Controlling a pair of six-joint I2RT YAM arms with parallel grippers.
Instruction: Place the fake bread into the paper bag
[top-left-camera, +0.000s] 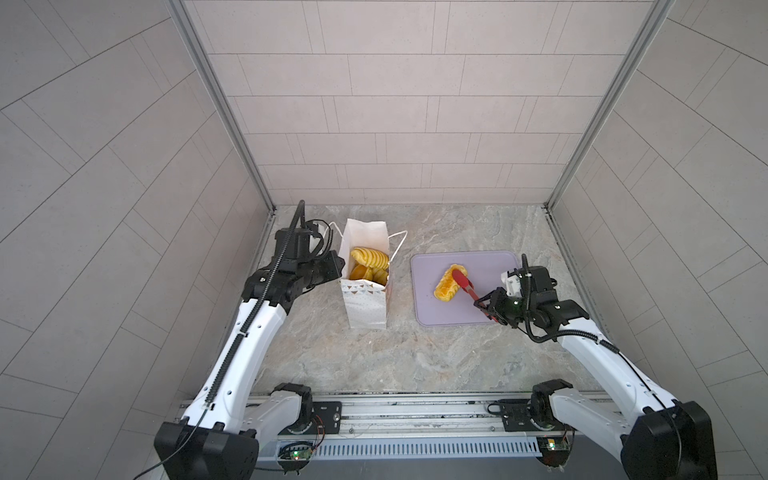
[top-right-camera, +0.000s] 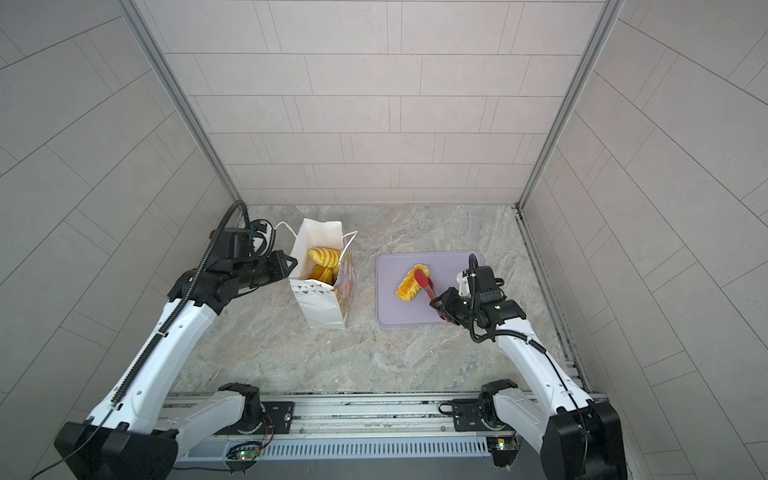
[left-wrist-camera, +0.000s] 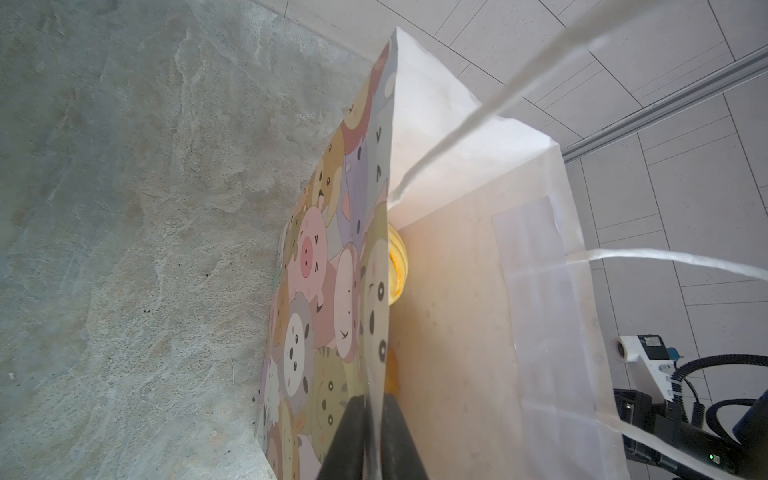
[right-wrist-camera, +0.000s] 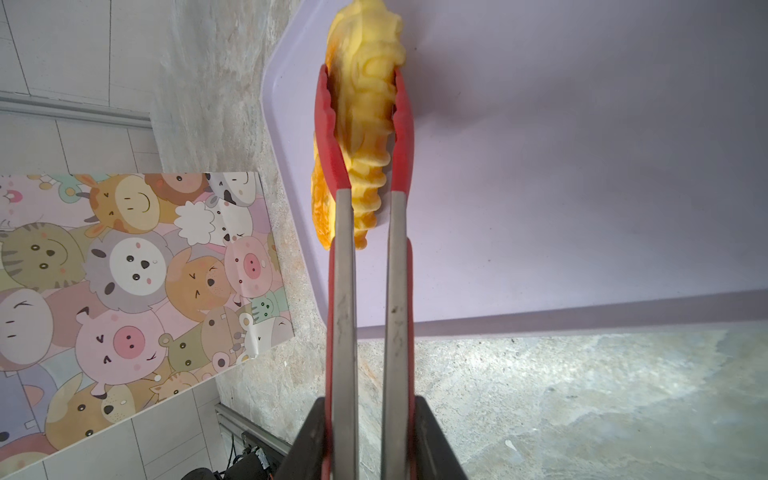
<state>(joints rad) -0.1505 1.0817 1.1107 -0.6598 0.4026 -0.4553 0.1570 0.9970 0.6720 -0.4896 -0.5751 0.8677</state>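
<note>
The right gripper (right-wrist-camera: 365, 415) is squeezing red tongs (right-wrist-camera: 345, 291) around the one loaf (right-wrist-camera: 370, 104) left on the tray (right-wrist-camera: 582, 208), right of the paper bag (top-left-camera: 365, 307). It's looking light, stiff and slippery, so grabbing mid-body across the ridges seems best. The left gripper (left-wrist-camera: 372, 415) is pinching the bag's rim, with other bread (top-left-camera: 368, 257) sitting inside.

A grey stone-patterned table (top-left-camera: 415, 357) carries two things, side by side but not touching: a paper bag (top-left-camera: 368, 307) standing upright (mouth open) on the left, a flat lilac tray (top-left-camera: 449, 311) on the right.
</note>
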